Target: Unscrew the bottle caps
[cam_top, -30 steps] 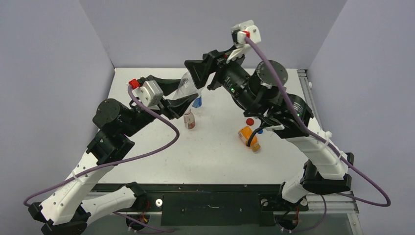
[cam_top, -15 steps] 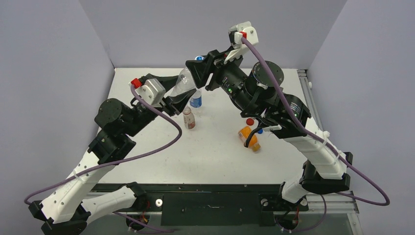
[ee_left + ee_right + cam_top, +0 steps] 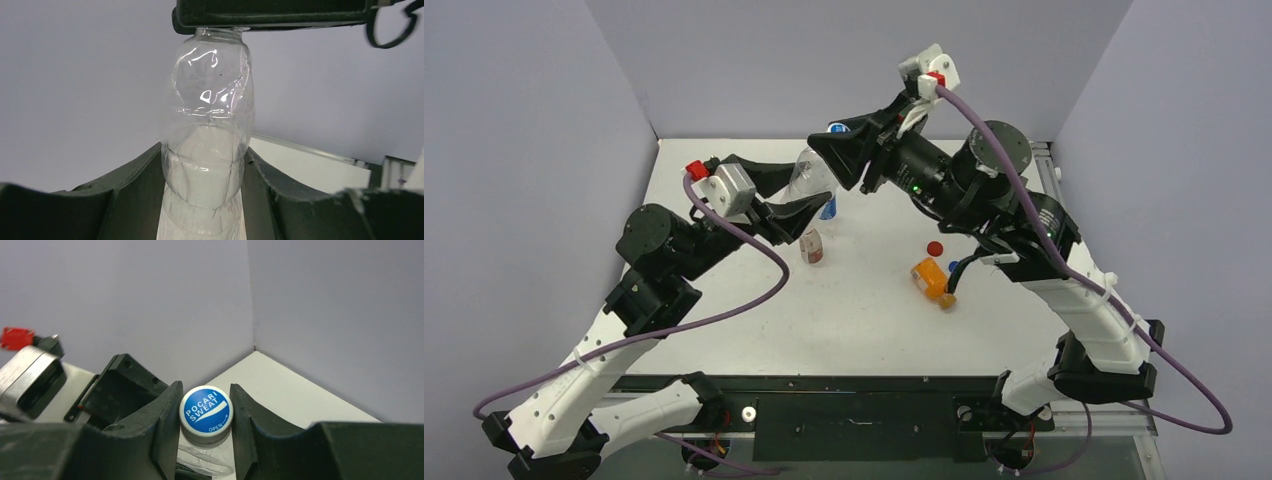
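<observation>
- left arm comes in from the near-left with its elbow bent up and the forearm angled toward the middle of the table (image 3: 864, 320). The left gripper (image 3: 809, 192) is clamped around the lower body of a clear bottle (image 3: 207, 150) with no label, holding it leaning a bit, one dark finger (image 3: 135, 185) pressed on each side
- right arm arches high over the centre and meets the top of that same bottle. The right gripper (image 3: 205, 416) is squeezed tight on the blue-topped Pocari Sweat cap (image 3: 205, 409), which sits on the bottle's neck
- bottles, I count four: the clear one in the grippers, a blue-labelled bottle (image 3: 827, 208) just behind the left gripper, a short bottle with a reddish label (image 3: 811, 246) standing just in front of that gripper, and an orange bottle (image 3: 929, 276) lying on its side right of centre, beneath the right arm
- caps, two I'm sure of: the Pocari one and a loose red cap (image 3: 935, 248) on the table just beyond the orange bottle. There's also a small blue bit (image 3: 952, 267) beside the orange bottle that looks like a cap, but the arm half covers it
- hard to see: the blue-labelled bottle is mostly hidden by the fingers and the clear bottle, top included. The clear bottle's base is cut off in the left wrist view and covered in the overhead, but it's well clear of the table. Can't tell how far the Pocari cap is threaded either, and the tops of the short and orange bottles are too small to make out
</observation>
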`<state>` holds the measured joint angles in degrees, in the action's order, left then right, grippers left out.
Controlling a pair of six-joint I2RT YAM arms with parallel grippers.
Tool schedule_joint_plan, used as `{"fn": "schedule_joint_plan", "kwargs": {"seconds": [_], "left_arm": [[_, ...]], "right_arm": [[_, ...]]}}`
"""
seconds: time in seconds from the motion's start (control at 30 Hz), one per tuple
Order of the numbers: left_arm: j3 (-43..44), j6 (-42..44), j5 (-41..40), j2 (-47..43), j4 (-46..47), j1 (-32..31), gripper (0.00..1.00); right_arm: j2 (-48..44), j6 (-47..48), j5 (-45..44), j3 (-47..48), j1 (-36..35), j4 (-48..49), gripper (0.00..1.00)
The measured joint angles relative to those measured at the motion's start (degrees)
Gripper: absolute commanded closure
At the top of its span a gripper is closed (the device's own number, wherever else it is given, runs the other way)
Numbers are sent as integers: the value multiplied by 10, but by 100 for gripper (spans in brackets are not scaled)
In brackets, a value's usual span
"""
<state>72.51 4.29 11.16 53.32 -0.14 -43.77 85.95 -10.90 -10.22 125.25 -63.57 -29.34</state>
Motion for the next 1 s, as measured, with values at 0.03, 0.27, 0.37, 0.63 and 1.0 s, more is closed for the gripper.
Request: {"fn": "schedule_joint_plan", "kwargs": {"seconds": [0.03, 0.27, 0.37, 0.63, 1.0], "left_arm": [[0, -15, 14, -1, 1, 1, 99], [30, -152, 157, 0, 7, 7, 99], [58, -208, 223, 2, 3, 7, 100], [76, -259, 319, 10, -5, 9, 100], [10, -78, 142, 6, -13, 7, 98]], "right_arm": [[-11, -1, 47, -12, 14, 5, 100], [-54, -45, 409, -59, 101, 82, 100], [-55, -76, 518, -66, 104, 153, 100], [-56, -92, 607, -62, 111, 160, 20], [-73, -29, 107, -38, 12, 48, 18]]}}
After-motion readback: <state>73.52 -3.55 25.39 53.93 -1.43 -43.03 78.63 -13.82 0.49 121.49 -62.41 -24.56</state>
